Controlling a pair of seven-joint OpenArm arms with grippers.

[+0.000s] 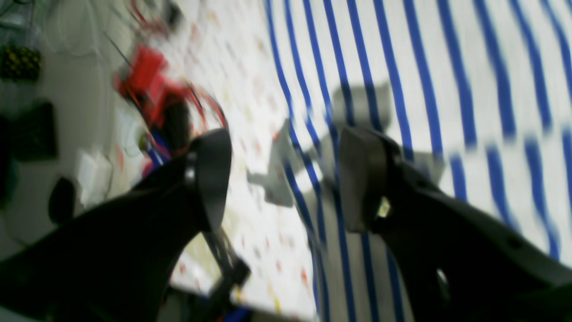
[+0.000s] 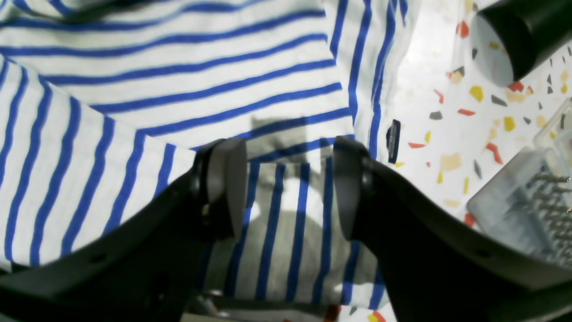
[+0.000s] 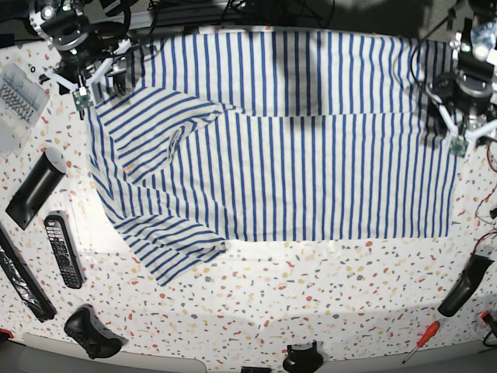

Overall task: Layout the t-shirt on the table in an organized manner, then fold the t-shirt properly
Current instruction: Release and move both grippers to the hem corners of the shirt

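The white, blue-striped t-shirt (image 3: 311,155) lies spread over the speckled table (image 3: 326,295), with its upper part folded down and one sleeve (image 3: 167,245) sticking out at the lower left. At the hem side, my left gripper (image 1: 286,179) (image 3: 468,138) hovers open over the shirt's edge, where cloth meets tabletop. Nothing is between its fingers. My right gripper (image 2: 288,188) (image 3: 97,85) is open high above the striped cloth (image 2: 178,80) at the collar end, also holding nothing. The small dark neck label (image 2: 393,141) lies just right of it.
A clear box of drill bits (image 2: 523,210) (image 3: 17,93) and a black cylinder (image 2: 514,31) sit beside the right gripper. A remote (image 3: 64,249), black bars (image 3: 35,186), a game controller (image 3: 93,334), a red screwdriver (image 3: 423,338) and a black handle (image 3: 460,291) line the table edges.
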